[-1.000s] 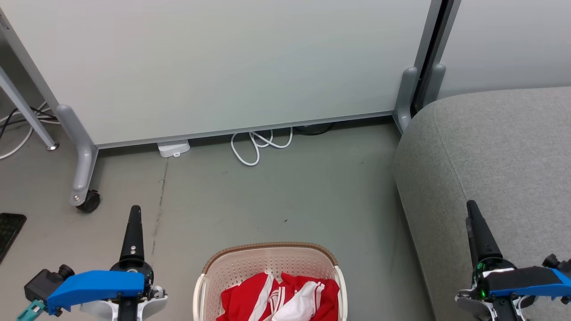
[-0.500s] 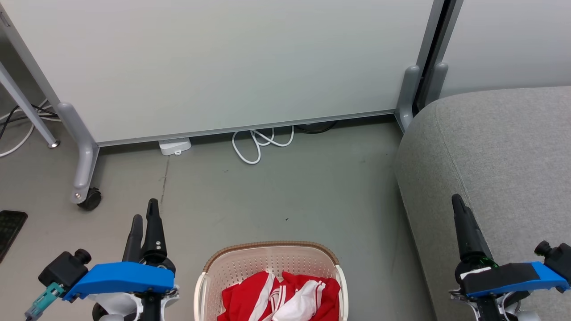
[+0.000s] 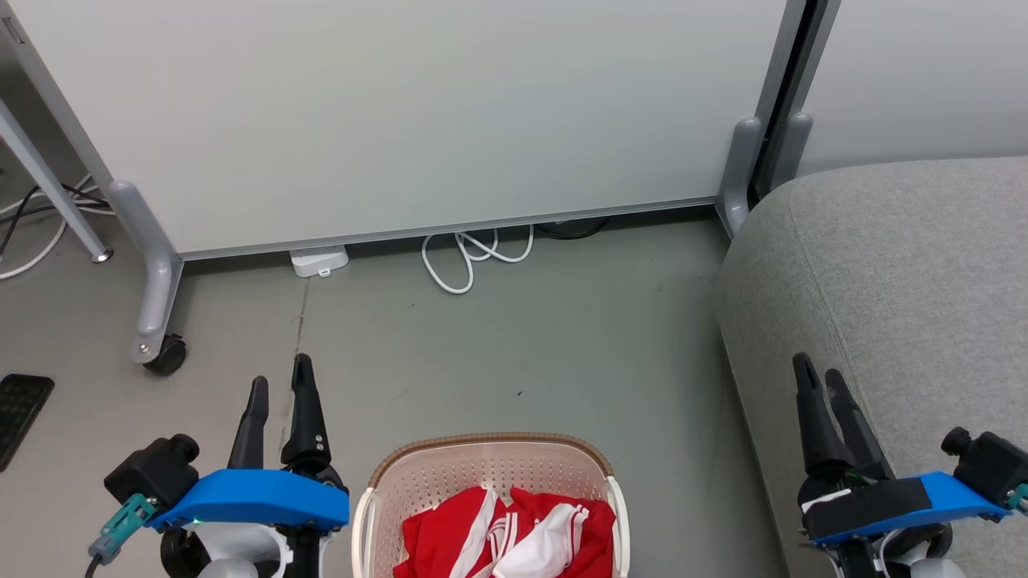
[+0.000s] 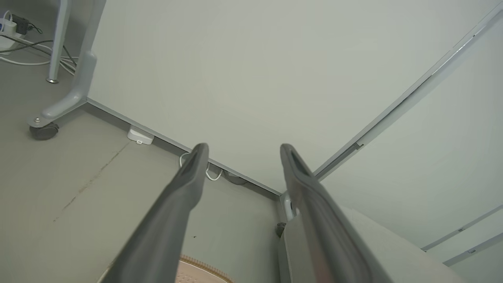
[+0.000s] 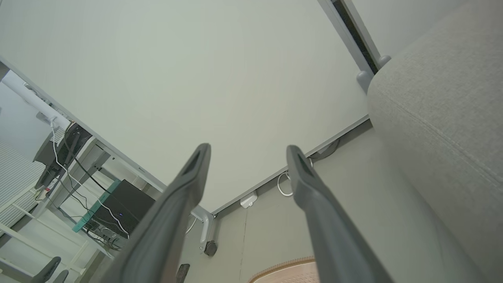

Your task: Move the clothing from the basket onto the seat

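Two grippers, the left gripper and the right gripper, hover empty with jaws spread wide either side of the basket — likely readied for the red clothing heaped inside it — with the seat bare just beside.

Red clothing striped white fills a cream perforated basket with brown woven rim, beside a light-grey seat.
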Available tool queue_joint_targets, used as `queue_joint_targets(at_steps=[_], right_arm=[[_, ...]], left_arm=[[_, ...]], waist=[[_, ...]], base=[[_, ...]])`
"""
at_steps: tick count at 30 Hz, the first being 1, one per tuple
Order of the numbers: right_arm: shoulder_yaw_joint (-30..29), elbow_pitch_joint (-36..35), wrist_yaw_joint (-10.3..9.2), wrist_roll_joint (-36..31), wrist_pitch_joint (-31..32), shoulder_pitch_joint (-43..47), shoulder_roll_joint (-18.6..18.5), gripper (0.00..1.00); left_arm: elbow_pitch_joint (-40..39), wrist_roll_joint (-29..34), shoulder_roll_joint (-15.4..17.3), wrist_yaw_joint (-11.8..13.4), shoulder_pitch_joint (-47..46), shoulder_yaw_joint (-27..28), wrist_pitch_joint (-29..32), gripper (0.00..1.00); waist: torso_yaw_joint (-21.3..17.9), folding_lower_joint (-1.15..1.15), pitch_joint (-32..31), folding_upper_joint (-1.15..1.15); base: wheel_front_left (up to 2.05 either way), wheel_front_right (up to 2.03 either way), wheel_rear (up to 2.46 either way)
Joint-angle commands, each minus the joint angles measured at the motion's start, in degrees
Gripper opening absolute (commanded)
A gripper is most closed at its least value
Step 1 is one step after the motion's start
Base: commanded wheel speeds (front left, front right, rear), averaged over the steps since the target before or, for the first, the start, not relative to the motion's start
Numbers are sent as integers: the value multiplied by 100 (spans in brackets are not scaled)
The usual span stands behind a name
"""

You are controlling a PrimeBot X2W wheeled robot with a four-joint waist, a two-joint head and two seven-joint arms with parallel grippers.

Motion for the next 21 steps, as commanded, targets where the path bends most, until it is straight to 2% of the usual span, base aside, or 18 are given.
queue_joint_targets(at_steps=[1,21], right_arm=[[21,-51,16,-192,-58,-26,-40,100],[192,-59,17,-1515,-373,-25,-48,100]], left_arm=[[-50,185,42,35,-154,-55,-61,100],[-41,1519,48,178,-185,-405,-372,100]], waist=[[4,-1,3,0],[50,-1,34,0]], base=[[0,0,0],[0,0,0]])
